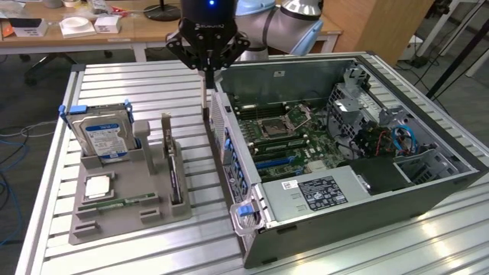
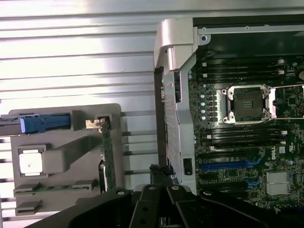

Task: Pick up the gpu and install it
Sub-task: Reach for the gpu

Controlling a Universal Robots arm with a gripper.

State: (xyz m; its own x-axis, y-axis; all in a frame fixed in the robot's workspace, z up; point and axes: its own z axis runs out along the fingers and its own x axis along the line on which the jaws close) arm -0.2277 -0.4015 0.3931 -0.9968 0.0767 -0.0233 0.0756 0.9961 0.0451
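**Evidently empty: gripper (image 1: pixel 208 73) clenched, gpu (image 1: pixel 174 172) in its holder (image 1: pixel 118 224)**

Exterior view: the gripper hangs above the counter (image 1: pixel 137 86), just beside the wall of the computer case (image 1: pixel 382 212). The gpu stands on edge at its seven o'clock, well apart.

Wrist view: the gpu (image 2: pixel 107 156) sits slotted in the holder (image 2: pixel 61 159), with the gripper (image 2: pixel 160 173) poised between holder and case.

bright even light, glare on slatted table (image 2: pixel 71 47) (case (image 1: pixel 367 223) interior darker)
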